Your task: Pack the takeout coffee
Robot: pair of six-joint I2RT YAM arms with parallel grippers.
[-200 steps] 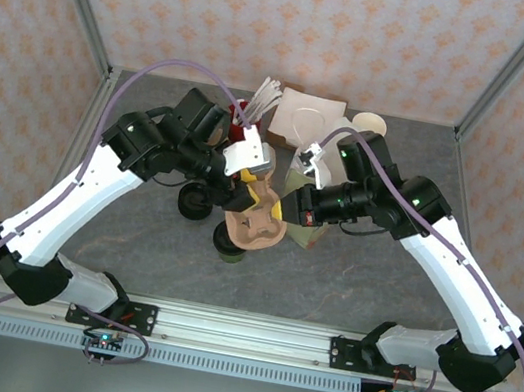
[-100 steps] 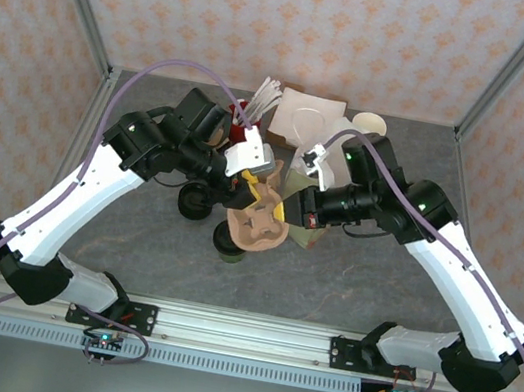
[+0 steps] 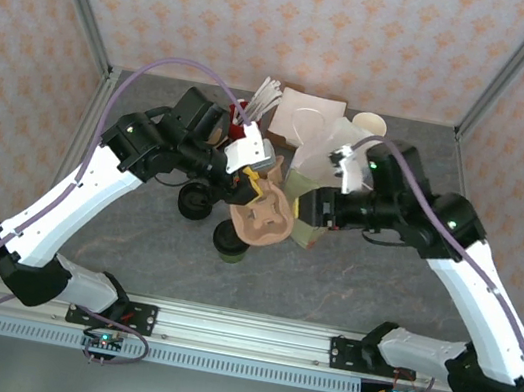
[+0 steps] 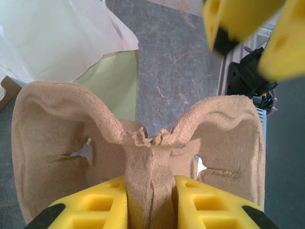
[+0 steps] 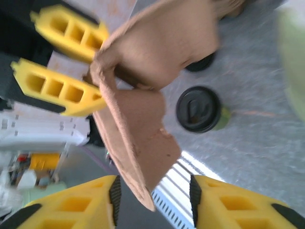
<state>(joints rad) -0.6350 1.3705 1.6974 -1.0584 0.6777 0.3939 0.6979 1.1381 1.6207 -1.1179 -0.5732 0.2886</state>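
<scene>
The takeout coffee (image 3: pixel 227 242), a small greenish cup under a black lid (image 5: pixel 198 109), stands on the table just below both grippers. Above it hangs a brown pulp cup carrier (image 3: pixel 260 218). My left gripper (image 4: pixel 150 191) is shut on the carrier's centre ridge (image 4: pixel 148 162). My right gripper (image 5: pixel 152 195) is open, and its fingers are empty, clear of the carrier (image 5: pixel 143 143) and just to its right. The pale paper bag (image 3: pixel 315 170) lies behind the carrier, under the right arm.
A separate black round lid (image 3: pixel 193 202) sits left of the coffee. At the back stand a brown box with a white plate (image 3: pixel 306 118), a holder of sticks (image 3: pixel 263 95) and a white cup (image 3: pixel 370 124). Metal posts flank the table.
My right gripper has opened off the carrier and drawn back to the right. The left gripper has closed tighter on the ridge, and the carrier has swung slightly.
</scene>
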